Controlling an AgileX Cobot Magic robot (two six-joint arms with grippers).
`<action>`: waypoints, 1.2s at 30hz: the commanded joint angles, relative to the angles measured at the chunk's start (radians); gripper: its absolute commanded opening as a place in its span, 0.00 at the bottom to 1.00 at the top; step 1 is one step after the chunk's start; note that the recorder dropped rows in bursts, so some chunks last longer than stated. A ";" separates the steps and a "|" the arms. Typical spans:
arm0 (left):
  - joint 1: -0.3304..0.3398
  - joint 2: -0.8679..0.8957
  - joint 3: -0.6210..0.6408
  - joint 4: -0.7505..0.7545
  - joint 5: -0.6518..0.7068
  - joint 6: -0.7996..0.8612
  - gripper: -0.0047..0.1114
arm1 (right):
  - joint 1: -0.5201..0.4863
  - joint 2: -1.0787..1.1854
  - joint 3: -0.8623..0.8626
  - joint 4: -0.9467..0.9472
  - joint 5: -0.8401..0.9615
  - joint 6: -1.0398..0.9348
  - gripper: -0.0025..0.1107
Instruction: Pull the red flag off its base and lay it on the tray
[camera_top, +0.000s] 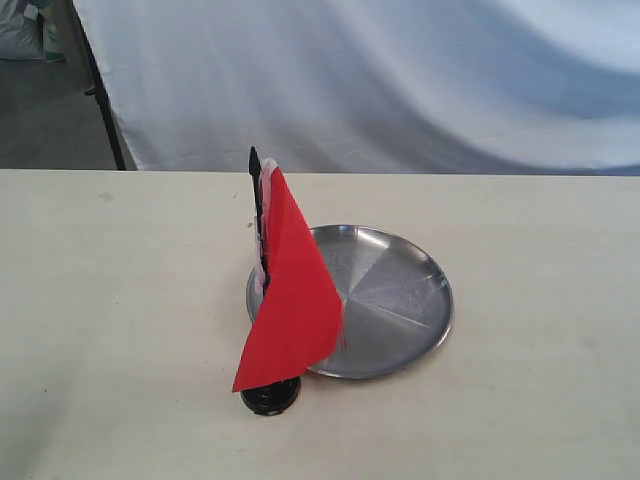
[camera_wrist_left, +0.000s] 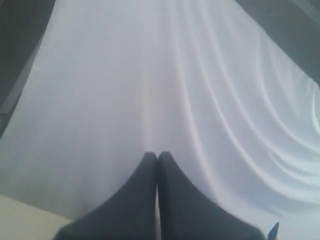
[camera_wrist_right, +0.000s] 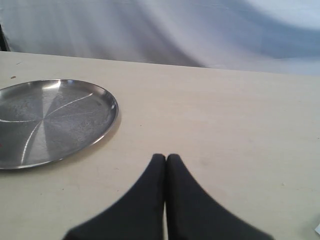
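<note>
Pale tabletop (camera_top: 120, 300) in front, with a draped white sheet (camera_top: 400, 80) behind. Near the middle, the tray (camera_top: 400, 300), bare and shiny. Just beside the tray's near-left rim, the base (camera_top: 270, 398), resting on the tabletop; touching the rim or not, impossible to say with cloth in the way. Planted upright in it, the red flag (camera_top: 295, 290), hanging down across the tray's left edge, with the black pole (camera_top: 255, 190) rising above the cloth. Not yet pulled, and nothing laid on the tray.

Left tool (camera_wrist_left: 157, 156): pressed together on nothing, aimed at the sheet, with the tray out of its view. Right tool (camera_wrist_right: 166, 157): likewise pinched together and empty, well above the tabletop, back from the tray. Neither seen in the exterior view.

Risks, as a judgement only:
- Small, light-looking base, likely to lift with the pole unless pinned by one tool during the pull.
- So near the tray that a tipped flag or dragged base could knock the rim and shift it.
- Thin pole, half hidden by cloth: easy to pinch fabric instead and slip off.
- Needs both tools spread before arrival; otherwise a shove and a toppled flag.
- Long pole with a pointed tip: prone to overhanging the tray's rim and rolling off if laid off-centre.
</note>
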 joint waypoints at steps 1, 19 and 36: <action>0.001 -0.003 0.003 0.025 -0.040 -0.036 0.04 | -0.005 -0.005 0.003 0.000 -0.006 0.003 0.02; 0.001 0.452 -0.204 1.181 -0.405 -1.075 0.04 | -0.005 -0.005 0.003 0.000 -0.006 0.003 0.02; 0.001 0.853 -0.204 1.208 -0.525 -1.045 0.04 | -0.005 -0.005 0.003 0.000 -0.006 0.003 0.02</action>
